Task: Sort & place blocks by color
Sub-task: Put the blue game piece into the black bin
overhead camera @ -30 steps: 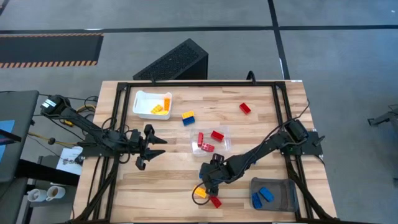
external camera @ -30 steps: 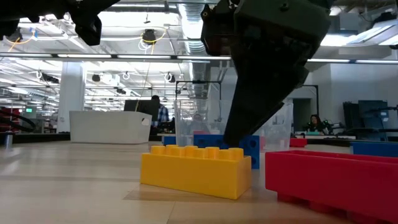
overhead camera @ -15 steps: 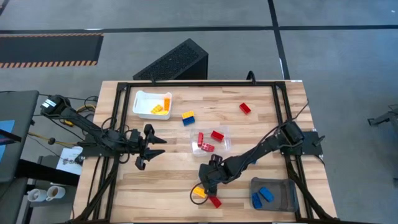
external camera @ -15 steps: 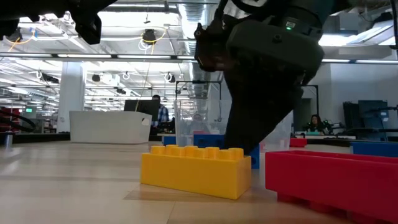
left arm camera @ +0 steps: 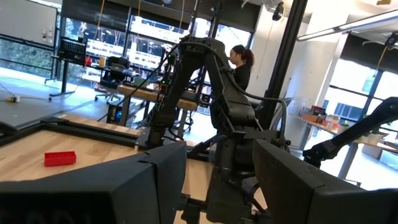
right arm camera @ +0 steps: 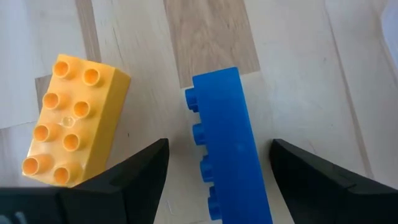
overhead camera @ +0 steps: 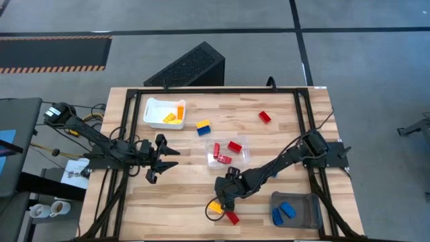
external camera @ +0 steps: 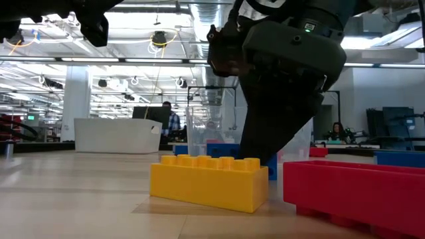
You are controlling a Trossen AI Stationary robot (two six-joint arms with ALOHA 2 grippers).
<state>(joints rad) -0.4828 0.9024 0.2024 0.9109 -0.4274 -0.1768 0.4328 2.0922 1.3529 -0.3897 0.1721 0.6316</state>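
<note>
Blue brick (right arm camera: 228, 143) sits right between the right gripper's (right arm camera: 217, 180) spread jaws, untouched; yellow brick (right arm camera: 73, 121) crowds at 9 o'clock, red brick (overhead camera: 232, 217) nearby.

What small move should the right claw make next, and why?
Probably lower a little and close. The right claw is open, its fingers on either side of a blue block lying on its side on the table, beside a yellow block. The left claw waits open.
</note>
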